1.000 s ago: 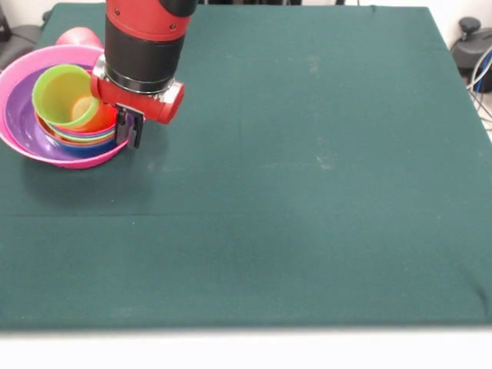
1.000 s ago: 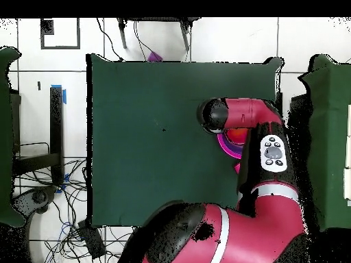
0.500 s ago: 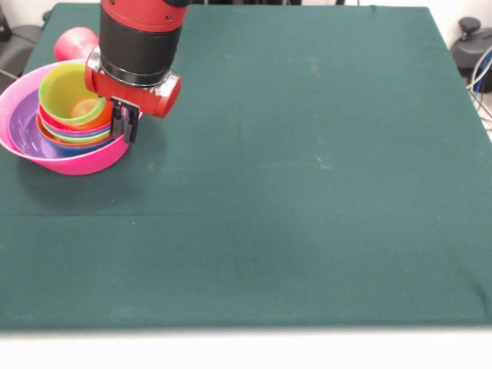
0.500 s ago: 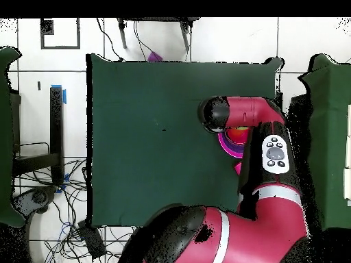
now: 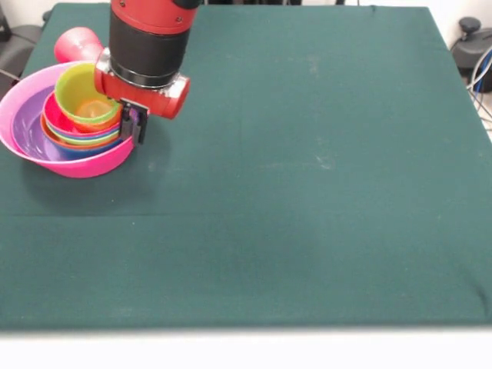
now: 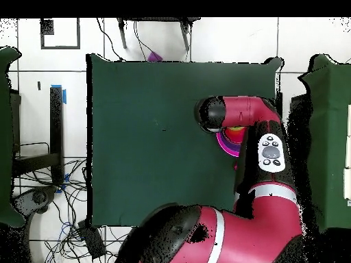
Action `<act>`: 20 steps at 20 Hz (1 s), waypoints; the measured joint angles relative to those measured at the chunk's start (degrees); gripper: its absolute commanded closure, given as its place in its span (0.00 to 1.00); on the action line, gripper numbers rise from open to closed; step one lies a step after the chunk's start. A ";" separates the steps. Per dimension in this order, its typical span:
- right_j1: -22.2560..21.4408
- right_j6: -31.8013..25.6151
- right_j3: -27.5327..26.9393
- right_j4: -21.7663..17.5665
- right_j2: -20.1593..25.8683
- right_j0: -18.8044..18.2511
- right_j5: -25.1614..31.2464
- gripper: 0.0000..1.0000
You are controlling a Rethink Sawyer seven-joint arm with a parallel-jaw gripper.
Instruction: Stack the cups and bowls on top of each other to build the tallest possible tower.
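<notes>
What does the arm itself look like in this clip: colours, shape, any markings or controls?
The arm is a thick round column, glossy red with a black band, ending in a red collar above a small dark gripper. From overhead its links are red with black joints, a white stripe across the lower link, and a grey oval button pad.

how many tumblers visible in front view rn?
3: lime green tumbler tops the tower, orange tumbler nested outside it, red-pink tumbler lies on the table behind the stack. More may be hidden.
</notes>
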 measured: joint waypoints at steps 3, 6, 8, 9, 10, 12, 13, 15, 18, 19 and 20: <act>0.05 0.00 -0.01 0.30 -0.09 1.44 0.49 1.00; 0.14 0.00 -0.13 0.55 -0.26 3.35 0.94 1.00; 0.22 0.00 -0.32 0.67 -0.40 4.51 1.19 1.00; 0.26 0.00 -0.46 0.75 -0.45 5.09 1.32 1.00; 0.32 0.00 -0.59 0.86 -0.49 5.66 1.45 1.00; 0.54 0.00 -0.99 1.30 -0.63 7.16 1.86 1.00; 0.73 0.00 -1.23 1.90 -0.84 8.32 2.14 1.00; 0.95 0.00 -1.46 2.65 -1.24 9.38 2.43 1.00; 1.50 0.00 -2.31 3.68 -2.33 10.96 2.78 1.00; 1.71 0.00 -2.64 4.00 -2.69 11.41 2.87 1.00; 1.87 0.00 -2.86 4.25 -2.91 11.68 2.87 1.00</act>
